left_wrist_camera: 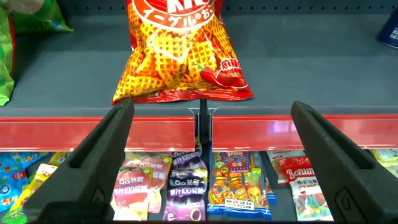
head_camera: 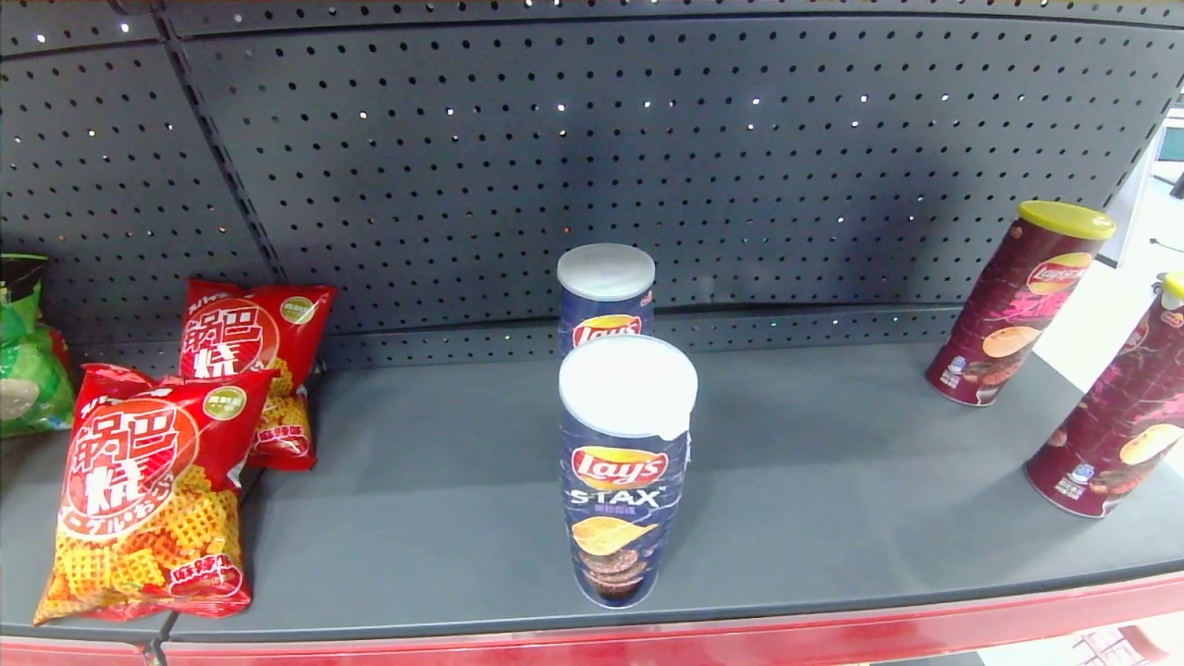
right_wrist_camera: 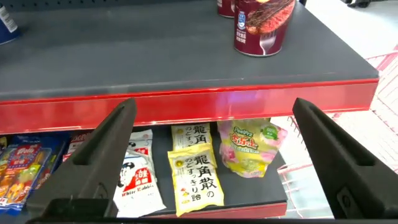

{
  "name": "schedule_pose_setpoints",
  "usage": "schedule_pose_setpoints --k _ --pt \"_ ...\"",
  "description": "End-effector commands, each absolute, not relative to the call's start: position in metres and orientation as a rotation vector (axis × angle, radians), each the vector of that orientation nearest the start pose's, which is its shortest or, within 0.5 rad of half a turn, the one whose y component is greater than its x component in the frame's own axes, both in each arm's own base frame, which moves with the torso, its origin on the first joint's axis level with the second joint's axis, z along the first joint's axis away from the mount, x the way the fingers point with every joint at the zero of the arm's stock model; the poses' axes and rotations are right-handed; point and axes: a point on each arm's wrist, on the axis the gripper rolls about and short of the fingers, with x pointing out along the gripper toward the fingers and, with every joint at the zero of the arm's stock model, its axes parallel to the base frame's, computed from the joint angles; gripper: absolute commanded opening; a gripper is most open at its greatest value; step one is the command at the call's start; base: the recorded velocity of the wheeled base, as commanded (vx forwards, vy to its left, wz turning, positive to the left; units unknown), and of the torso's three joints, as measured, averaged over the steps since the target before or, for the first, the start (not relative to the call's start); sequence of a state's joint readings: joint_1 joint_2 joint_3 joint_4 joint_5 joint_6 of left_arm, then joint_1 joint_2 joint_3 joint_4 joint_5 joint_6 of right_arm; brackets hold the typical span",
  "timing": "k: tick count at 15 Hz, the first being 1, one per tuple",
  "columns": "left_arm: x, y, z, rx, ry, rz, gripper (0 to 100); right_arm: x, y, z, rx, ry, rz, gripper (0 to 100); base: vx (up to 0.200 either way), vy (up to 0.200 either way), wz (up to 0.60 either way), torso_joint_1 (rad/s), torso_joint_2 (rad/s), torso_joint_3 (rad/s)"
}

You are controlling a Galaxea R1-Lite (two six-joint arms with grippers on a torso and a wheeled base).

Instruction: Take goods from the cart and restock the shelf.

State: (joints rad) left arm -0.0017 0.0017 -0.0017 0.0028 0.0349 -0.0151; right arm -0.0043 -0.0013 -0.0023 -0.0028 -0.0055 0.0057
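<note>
On the grey shelf (head_camera: 832, 490) two dark blue chip cans with white lids stand one behind the other, the front can (head_camera: 624, 472) near the shelf's red edge and the back can (head_camera: 606, 298) near the pegboard. Two maroon cans with yellow lids stand at the right (head_camera: 1017, 305) (head_camera: 1115, 435). Two red snack bags (head_camera: 153, 499) (head_camera: 264, 365) lean at the left. My left gripper (left_wrist_camera: 211, 162) is open, below and in front of the shelf edge, facing the front red snack bag (left_wrist_camera: 180, 56). My right gripper (right_wrist_camera: 214, 162) is open before the red edge, near a maroon can (right_wrist_camera: 261, 28).
A green bag (head_camera: 28, 361) sits at the far left of the shelf. A lower shelf holds candy packets (left_wrist_camera: 236, 186) and yellow and white packets (right_wrist_camera: 199, 174). A pink cart frame (right_wrist_camera: 379, 93) shows at the right. Bare shelf lies between the blue and maroon cans.
</note>
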Motion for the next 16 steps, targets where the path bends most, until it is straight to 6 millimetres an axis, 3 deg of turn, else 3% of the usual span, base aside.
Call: schedule_pose_setpoints --k 1,16 --pt "-0.0227 0.0008 0.0757 -0.015 0.004 0.034 100 -0.0228 0.0000 0.0755 0.012 0.000 -0.008 100 0.000 0.000 0.00 0.000 0.00 0.000" --pt "-0.0227 0.0008 0.0757 -0.015 0.004 0.034 100 -0.0228 0.0000 0.0753 0.006 0.002 -0.011 100 0.000 0.000 0.00 0.000 0.00 0.000"
